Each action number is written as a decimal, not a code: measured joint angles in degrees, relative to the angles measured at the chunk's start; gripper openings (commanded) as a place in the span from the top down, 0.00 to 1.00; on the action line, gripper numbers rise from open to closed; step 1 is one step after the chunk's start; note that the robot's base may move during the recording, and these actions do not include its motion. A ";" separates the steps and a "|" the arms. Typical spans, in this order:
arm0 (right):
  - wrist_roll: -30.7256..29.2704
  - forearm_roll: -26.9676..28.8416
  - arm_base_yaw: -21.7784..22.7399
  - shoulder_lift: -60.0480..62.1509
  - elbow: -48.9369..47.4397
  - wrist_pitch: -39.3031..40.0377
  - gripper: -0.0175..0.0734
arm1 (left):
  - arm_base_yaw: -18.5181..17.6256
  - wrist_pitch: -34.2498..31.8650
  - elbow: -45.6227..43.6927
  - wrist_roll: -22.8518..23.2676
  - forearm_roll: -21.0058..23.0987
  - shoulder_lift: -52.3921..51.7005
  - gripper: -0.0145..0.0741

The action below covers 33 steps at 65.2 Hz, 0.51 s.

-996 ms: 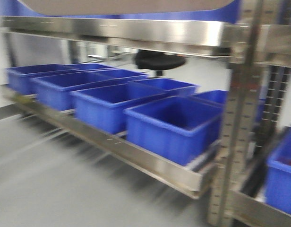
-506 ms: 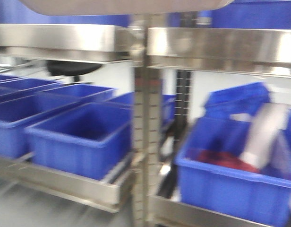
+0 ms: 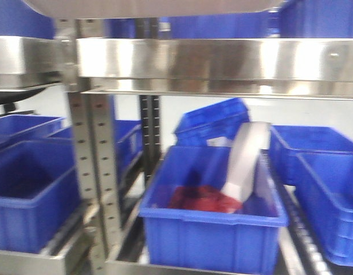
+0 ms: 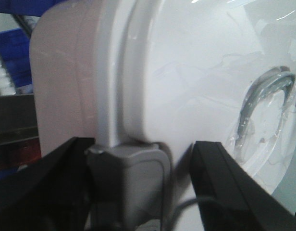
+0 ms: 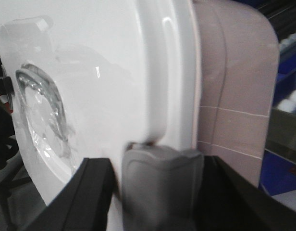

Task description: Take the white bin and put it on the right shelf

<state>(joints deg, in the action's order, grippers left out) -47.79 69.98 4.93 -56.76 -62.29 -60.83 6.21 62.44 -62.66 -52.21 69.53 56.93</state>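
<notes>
The left gripper [image 4: 138, 192] is facing the white bin [image 4: 186, 72] at one end, black fingers [image 4: 42, 187] straddling its grey clasp [image 4: 129, 178] with a gap showing on one side. The right gripper [image 5: 155, 197] is meeting the bin's opposite end, fingers [image 5: 88, 197] hugging the clasp there; actual pinching is unclear.
</notes>
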 measured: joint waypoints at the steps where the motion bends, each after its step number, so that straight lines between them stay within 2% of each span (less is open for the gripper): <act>1: 0.00 0.00 0.00 0.00 0.00 0.00 0.39 | 0.00 0.00 0.00 0.00 0.00 0.00 0.53; 33: 0.00 0.00 0.00 0.00 0.00 0.00 0.39 | 0.00 0.00 0.00 0.00 0.00 0.00 0.53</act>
<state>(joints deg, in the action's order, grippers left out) -47.79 69.98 4.93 -56.76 -62.29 -60.83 6.21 62.44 -62.66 -52.21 69.53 56.93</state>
